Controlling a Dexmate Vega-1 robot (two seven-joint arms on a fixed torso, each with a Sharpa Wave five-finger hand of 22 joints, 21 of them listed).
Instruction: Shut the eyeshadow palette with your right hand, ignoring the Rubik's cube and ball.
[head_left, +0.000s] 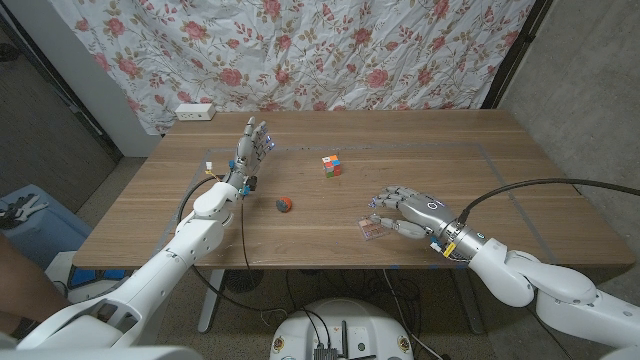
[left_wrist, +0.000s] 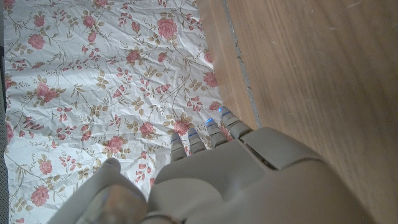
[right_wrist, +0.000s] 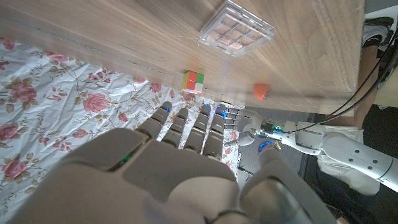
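My right hand at the eyeshadow palette, near right of the table.

The eyeshadow palette (head_left: 373, 229) lies closed on the wooden table (head_left: 430, 160), just beside my right hand (head_left: 408, 212), whose fingers are spread, holding nothing. My left hand (head_left: 252, 148) stands far left, fingers apart, empty. Rubik's cube (head_left: 331, 165) and ball (head_left: 284, 205) sit between.

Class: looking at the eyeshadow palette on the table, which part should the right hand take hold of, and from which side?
The eyeshadow palette looks flat and thin on the table, so it is probably best for the right hand, beside it, to come from above and pinch its long edges.
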